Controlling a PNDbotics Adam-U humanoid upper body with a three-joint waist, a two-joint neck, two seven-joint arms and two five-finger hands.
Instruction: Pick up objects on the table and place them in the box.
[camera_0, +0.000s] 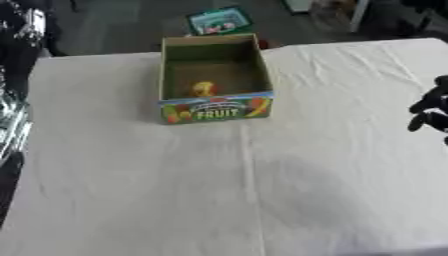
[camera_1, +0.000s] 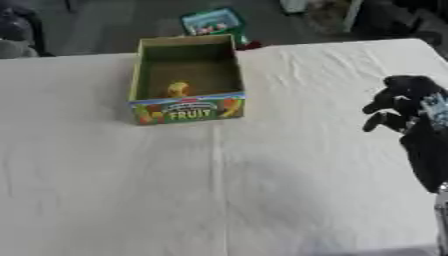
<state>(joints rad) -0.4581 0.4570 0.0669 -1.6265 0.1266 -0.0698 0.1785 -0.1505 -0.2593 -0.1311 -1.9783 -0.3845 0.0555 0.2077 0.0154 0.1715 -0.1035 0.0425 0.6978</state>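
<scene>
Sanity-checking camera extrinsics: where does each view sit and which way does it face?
Left eye view: in the head, looking down at the white table and the FRUIT box; the right hand's curled fingers show at the right edge, and part of the left hand at the left edge.
Right eye view: same head, set slightly to the right; shows the whole right hand and its forearm.
Both share the box, the yellow object inside it and the table. No left hand in the right eye view.

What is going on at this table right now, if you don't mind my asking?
The robot is clearing things from a white-covered table into a cardboard fruit box. A small yellow object already lies inside the box, and no other loose item shows on the cloth. The right hand hangs above the table's right side, fingers curled, holding nothing. The left hand is partly in view at the left edge.
</scene>
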